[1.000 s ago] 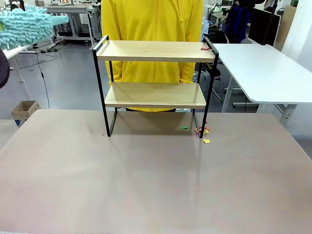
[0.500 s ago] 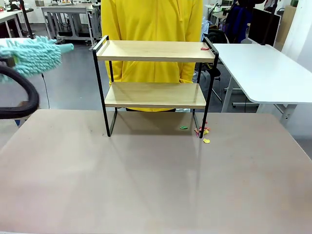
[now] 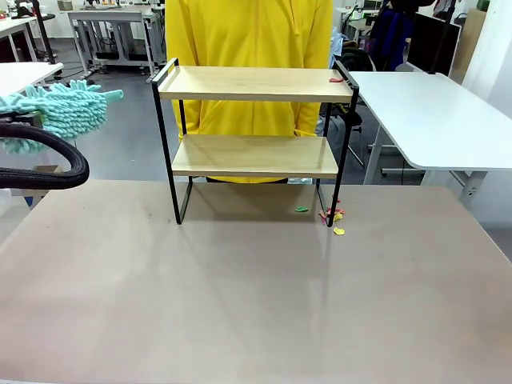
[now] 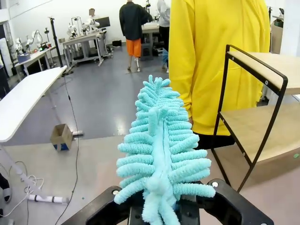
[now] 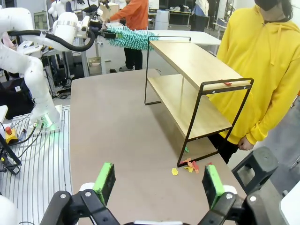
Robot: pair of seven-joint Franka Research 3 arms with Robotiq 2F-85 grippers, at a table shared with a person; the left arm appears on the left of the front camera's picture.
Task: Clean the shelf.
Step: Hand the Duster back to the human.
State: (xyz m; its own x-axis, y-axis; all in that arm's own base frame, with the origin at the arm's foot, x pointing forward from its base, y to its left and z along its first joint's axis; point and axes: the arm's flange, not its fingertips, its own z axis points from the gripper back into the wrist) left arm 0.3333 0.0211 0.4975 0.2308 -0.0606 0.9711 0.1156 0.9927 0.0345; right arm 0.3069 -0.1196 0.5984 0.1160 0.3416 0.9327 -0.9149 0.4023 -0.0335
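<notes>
Two boards on the shelf point(image 3: 254, 128), black wire frame, standing upright at the far side of the worktop point(image 3: 240, 296), roughly centred, just in front of a person in a yellow hoodie point(image 3: 250, 36). A small red scrap point(image 3: 336, 79) lies on the top board near its right end. Lower board looks bare. A few coloured scraps point(image 3: 332, 216), green, red and yellow, sit on the worktop by the shelf's front right leg.

Left claw point(image 4: 161, 213) is clamped shut on the base of a fluffy turquoise duster point(image 4: 161, 154); the duster points away from the wrist toward the shelf's left end and is held in the air, apart from the shelf. Front view shows the duster point(image 3: 60, 112) off to the left of the shelf, about level with the gap between the two boards, with a black cable point(image 3: 44, 156) looping under it.

Right claw point(image 5: 159, 182) is wide open with nothing between its green pads point(image 5: 105, 179), hovering above the near right part of the worktop, well apart from the shelf point(image 5: 192, 84). Right wrist view also shows the left arm point(image 5: 51, 35) holding the duster point(image 5: 131, 37) out near the shelf's far end.
</notes>
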